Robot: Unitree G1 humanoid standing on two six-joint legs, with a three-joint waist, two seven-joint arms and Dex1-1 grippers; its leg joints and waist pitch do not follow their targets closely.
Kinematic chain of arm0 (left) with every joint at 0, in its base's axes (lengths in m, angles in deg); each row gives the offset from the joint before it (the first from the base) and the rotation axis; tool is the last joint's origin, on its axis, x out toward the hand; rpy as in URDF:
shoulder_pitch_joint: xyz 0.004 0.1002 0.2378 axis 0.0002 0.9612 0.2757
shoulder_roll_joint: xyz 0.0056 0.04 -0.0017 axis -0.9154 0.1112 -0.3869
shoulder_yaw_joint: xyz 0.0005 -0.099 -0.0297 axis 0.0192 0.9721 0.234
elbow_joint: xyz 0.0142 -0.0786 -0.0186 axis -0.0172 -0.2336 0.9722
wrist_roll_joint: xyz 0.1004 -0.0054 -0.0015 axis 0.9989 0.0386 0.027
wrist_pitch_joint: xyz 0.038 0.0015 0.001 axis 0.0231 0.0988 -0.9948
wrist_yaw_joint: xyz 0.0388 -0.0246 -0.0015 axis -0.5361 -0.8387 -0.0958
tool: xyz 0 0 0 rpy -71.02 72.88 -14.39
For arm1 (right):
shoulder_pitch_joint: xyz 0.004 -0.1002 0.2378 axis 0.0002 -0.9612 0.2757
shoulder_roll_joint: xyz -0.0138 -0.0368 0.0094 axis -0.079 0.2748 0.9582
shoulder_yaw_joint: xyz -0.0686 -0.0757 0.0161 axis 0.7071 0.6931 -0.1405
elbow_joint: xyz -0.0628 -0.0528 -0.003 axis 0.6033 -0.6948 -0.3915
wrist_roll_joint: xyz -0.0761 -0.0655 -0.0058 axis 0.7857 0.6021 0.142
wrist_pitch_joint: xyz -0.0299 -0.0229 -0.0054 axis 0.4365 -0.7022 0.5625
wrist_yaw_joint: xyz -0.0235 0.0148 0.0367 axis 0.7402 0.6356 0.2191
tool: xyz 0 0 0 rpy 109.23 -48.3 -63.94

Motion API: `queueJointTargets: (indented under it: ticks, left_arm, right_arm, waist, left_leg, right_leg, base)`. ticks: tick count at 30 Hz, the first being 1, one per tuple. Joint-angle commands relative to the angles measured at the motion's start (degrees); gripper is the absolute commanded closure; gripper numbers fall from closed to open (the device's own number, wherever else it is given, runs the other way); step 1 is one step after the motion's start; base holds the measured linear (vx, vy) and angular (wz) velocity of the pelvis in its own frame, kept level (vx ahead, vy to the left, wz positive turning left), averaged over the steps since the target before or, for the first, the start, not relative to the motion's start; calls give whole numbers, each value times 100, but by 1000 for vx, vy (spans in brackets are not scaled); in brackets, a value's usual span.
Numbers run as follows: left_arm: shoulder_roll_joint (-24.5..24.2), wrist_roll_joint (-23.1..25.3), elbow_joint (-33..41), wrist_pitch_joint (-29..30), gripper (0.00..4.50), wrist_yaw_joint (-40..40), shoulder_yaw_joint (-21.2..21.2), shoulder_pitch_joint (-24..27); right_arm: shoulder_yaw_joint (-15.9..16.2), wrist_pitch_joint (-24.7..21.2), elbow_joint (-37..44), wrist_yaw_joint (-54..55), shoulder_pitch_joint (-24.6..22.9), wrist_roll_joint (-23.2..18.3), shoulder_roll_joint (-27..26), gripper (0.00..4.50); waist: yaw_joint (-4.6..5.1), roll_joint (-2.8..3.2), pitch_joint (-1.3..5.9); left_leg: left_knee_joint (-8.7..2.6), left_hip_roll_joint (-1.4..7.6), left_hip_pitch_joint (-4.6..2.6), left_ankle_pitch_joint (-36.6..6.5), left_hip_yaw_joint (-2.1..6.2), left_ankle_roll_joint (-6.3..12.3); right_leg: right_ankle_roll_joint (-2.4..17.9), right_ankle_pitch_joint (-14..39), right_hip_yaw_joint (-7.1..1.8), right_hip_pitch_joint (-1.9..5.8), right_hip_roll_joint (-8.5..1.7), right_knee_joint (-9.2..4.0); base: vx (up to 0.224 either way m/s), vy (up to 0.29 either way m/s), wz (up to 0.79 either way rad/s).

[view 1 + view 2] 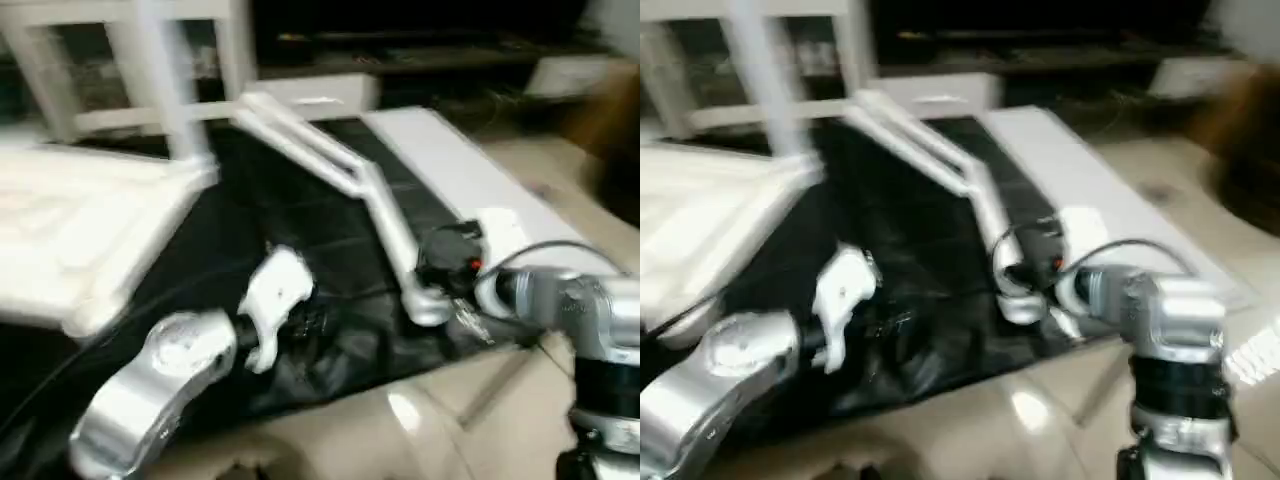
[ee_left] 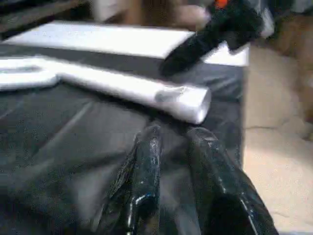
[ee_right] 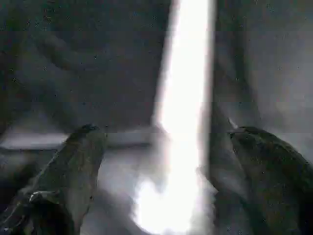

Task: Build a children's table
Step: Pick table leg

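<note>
One tabletop [image 1: 70, 235], four legs [image 1: 390, 225] in view, right gripper [image 3: 164, 161] spread.

On the black-covered work table [image 1: 900, 240] two white legs [image 1: 940, 160] lie side by side. The white tabletop [image 1: 710, 220] rests at the work table's left side. The right gripper [image 1: 1025, 265] sits at another leg's near end; its fingers are blurred.

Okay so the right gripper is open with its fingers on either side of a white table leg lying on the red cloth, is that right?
One detail is wrong: the cloth is black, not red, as the left eye view shows. The rest holds: in the right wrist view the right gripper is open, one finger on either side of a white table leg that lies on the cloth.
</note>
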State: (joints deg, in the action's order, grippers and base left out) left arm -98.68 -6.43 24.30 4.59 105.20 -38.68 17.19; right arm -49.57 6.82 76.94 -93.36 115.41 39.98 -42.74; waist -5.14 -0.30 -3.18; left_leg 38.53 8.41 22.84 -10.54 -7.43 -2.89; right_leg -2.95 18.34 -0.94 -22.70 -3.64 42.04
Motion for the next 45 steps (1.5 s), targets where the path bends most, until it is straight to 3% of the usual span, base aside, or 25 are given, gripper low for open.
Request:
queueJointTargets:
  ticks: [1, 2, 3, 4, 5, 6, 7, 9, 10, 12, 15, 16, 21, 22, 26, 28, 29, 31, 34, 37, 39, 41, 43, 45]
  left_arm:
    - [-75, 16, 30, 100, 342, -8, -76, -43]
    - [-51, -1, 31, 116, 342, -12, -132, -52]
    - [-51, -1, 31, 116, 342, -12, -132, -52]
    - [-22, -28, 33, 143, 342, -24, -158, -69]
    - [0, -41, 39, 163, 342, -39, -171, -77]
    - [44, -67, 38, 194, 342, -53, -170, -105]
    - [75, -79, 37, 213, 342, -62, -166, -121]
    - [145, -108, 19, 250, 342, -92, -123, -157]
    - [160, -143, 14, 270, 342, -91, -94, -164]
    - [156, -166, 18, 284, 342, -85, -82, -168]
    - [156, -373, 77, 420, 342, 14, 30, -158]
    - [160, -521, 138, 551, 316, 68, 105, -137]
    - [129, -738, 284, 844, 291, 140, 192, -107]
    - [103, -746, 303, 881, 277, 134, 191, -110]
    - [36, -792, 345, 945, 266, 119, 206, -139]
    - [4, -834, 377, 999, 227, 117, 222, -159]
    - [0, -842, 384, 1009, 227, 118, 225, -162]
    - [-14, -892, 446, 1105, 207, 99, 246, -197]
    - [-22, -897, 491, 1159, 191, 59, 290, -231]
    - [-134, -937, 606, 1237, 163, 74, 307, -226]
    - [-203, -919, 640, 1254, 148, 103, 271, -255]
    - [-290, -837, 665, 1269, 131, 100, 202, -319]
    - [-569, -575, 678, 1246, 103, 110, -13, -472]
    - [-635, -523, 674, 1250, 95, 122, -43, -539]
  right_arm:
    - [178, 152, 19, -108, -17, -61, 45, 8]
    - [367, 299, -64, -145, -17, -6, 122, 8]
    - [367, 299, -64, -145, -17, -6, 122, 8]
    - [460, 376, -142, -180, -2, 16, 161, 8]
    - [500, 414, -180, -201, 5, 30, 178, 8]
    - [536, 459, -302, -220, 57, 67, 211, 8]
    - [551, 481, -384, -231, 95, 90, 229, 8]
    - [659, 660, -740, -221, 234, 230, 311, 8]
    - [744, 840, -965, -201, 315, 342, 362, 8]
    - [820, 1016, -1144, -189, 383, 431, 404, 8]
    - [959, 1328, -1566, -165, 588, 563, 462, 8]
    - [1027, 1418, -1750, -170, 685, 620, 491, 0]
    - [1254, 1800, -2467, -351, 983, 772, 530, 0]
    - [1258, 2017, -2808, -447, 1114, 791, 461, 0]
    - [1304, 2258, -3275, -564, 1333, 794, 370, 0]
    - [1369, 2316, -3493, -602, 1418, 831, 363, 0]
    - [1381, 2322, -3530, -611, 1431, 839, 363, 0]
    - [1434, 2463, -3797, -657, 1528, 900, 367, 0]
    - [1385, 2448, -4027, -677, 1625, 876, 353, 28]
    - [1345, 2202, -4256, -884, 1716, 809, 394, 53]
    - [1332, 2102, -4315, -967, 1741, 756, 418, 74]
    - [1302, 1980, -4384, -1073, 1768, 674, 446, 85]
    - [1341, 1941, -4610, -1236, 1844, 653, 507, 118]
    - [1413, 1960, -4682, -1286, 1848, 722, 574, 123]
  waist:
    - [-25, -53, 182]
    - [80, -3, 225]
    - [80, -3, 225]
    - [111, 118, 263]
    - [132, 102, 250]
    - [147, 89, 226]
    - [174, 89, 214]
    - [205, 44, 207]
    - [279, 20, 216]
    - [314, 14, 253]
    - [377, -39, 230]
    - [404, -70, 231]
    - [405, -78, 253]
    - [385, -50, 261]
    - [356, -69, 285]
    - [342, -77, 325]
    - [326, -99, 330]
    - [302, -87, 338]
    - [274, -89, 379]
    - [256, -107, 399]
    - [248, -106, 391]
    - [246, -108, 370]
    - [244, -101, 346]
    - [253, -91, 320]
  left_leg:
    - [-287, 204, -251, -625, 209, -427]
    - [-599, 283, -472, -1887, 78, -698]
    - [-599, 283, -472, -1887, 78, -698]
    - [-813, 354, -406, -2306, 64, -761]
    - [-860, 366, -353, -2346, 61, -732]
    - [-908, 362, -322, -2528, 42, -709]
    - [-901, 338, -342, -2735, 33, -717]
    - [-889, 314, -329, -2796, 29, -711]
    - [-897, 306, -260, -2689, 52, -681]
    - [-917, 306, -170, -2301, 46, -622]
    - [-883, 290, -166, -2224, 6, -538]
    - [-875, 280, -145, -2185, 1, -513]
    - [-828, 294, -155, -1896, -50, -381]
    - [-812, 300, -177, -1882, -66, -362]
    - [-804, 319, -164, -1714, -115, -312]
    - [-781, 324, -147, -1492, -135, -306]
    - [-777, 327, -141, -1403, -149, -282]
    - [-754, 339, -147, -1189, -187, -249]
    - [-701, 331, -112, -499, -221, -165]
    - [-669, 321, -111, -143, -241, 1]
    - [-668, 328, -123, -173, -249, 56]
    - [-681, 340, -142, -391, -255, 33]
    - [-702, 360, -165, -712, -247, -92]
    - [-716, 358, -169, -954, -243, -212]
  right_leg:
    - [369, 3599, -423, -76, -401, -1177]
    - [646, 2404, -156, -155, -74, -1001]
    - [646, 2404, -156, -155, -74, -1001]
    - [929, 1075, -77, -5, -95, -941]
    - [948, 992, -58, 55, -117, -961]
    - [920, 1256, -46, 73, -172, -1016]
    - [860, 1703, -50, 49, -225, -1101]
    - [776, 2003, -55, 49, -260, -1164]
    - [732, 2113, -37, 97, -305, -1171]
    - [748, 1789, -35, 167, -323, -1144]
    - [823, 1837, -43, 139, -328, -1170]
    - [840, 1883, -33, 149, -324, -1175]
    - [1013, 1496, -51, 134, -305, -1145]
    - [1038, 1462, -62, 114, -304, -1144]
    - [1080, 1253, -57, 116, -272, -1119]
    - [1153, 898, -50, 133, -254, -1070]
    - [1170, 780, -50, 138, -253, -1066]
    - [1271, 516, -56, 128, -262, -1046]
    - [1451, -492, -48, 200, -222, -932]
    - [1625, -1141, -40, 244, -213, -881]
    - [1680, -1109, -38, 244, -216, -884]
    - [1669, -750, -37, 231, -221, -915]
    - [1584, -166, -35, 202, -236, -955]
    - [1476, 286, -40, 182, -239, -991]
  base:
    - [-69, -32, 20]
    - [-69, -32, 20]
    - [-130, -20, 26]
    - [-55, 34, 4]
    - [-55, 34, 4]
    - [-37, 57, -5]
    - [-36, 53, -5]
    - [-18, 27, -2]
    - [0, 0, 0]
    - [0, 0, 0]
    - [0, 0, 0]
    - [0, 0, 0]
    - [0, 0, 0]
    - [0, 0, 0]
    - [0, 0, 0]
    - [0, 0, 0]
    - [0, 0, 0]
    - [62, -24, 0]
    - [67, -17, -1]
    - [40, -6, 0]
    - [0, 0, 0]
    - [0, 0, 0]
    - [0, 0, 0]
    - [0, 0, 0]
